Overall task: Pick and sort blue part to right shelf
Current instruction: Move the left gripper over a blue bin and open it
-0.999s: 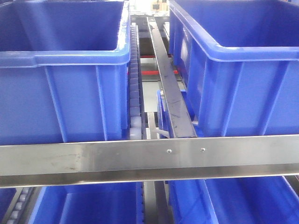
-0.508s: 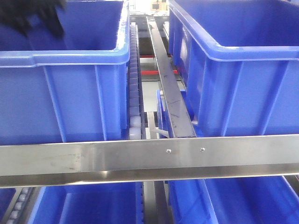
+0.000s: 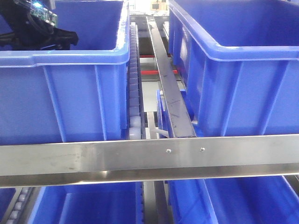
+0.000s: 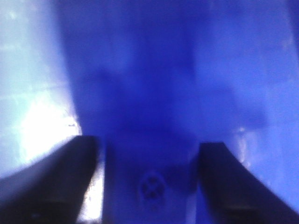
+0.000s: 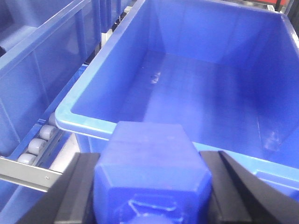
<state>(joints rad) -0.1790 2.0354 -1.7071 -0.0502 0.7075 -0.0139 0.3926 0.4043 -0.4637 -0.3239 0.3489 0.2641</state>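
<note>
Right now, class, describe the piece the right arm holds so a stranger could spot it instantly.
In the right wrist view, find the big open blue bin. Just in front of its near rim, between the right gripper's black fingers, sits the blue part: small, solid, faceted, unlike the hollow bins.

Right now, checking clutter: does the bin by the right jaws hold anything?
No, the bin shows a bare floor beyond the blue part.

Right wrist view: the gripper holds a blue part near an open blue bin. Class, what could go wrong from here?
1. The blue part in the right gripper seems short of the bin's near rim; released now, it might fall outside, towards the rollers.
2. Part and bin are the same blue, so checking where it lands may be hard.
</note>
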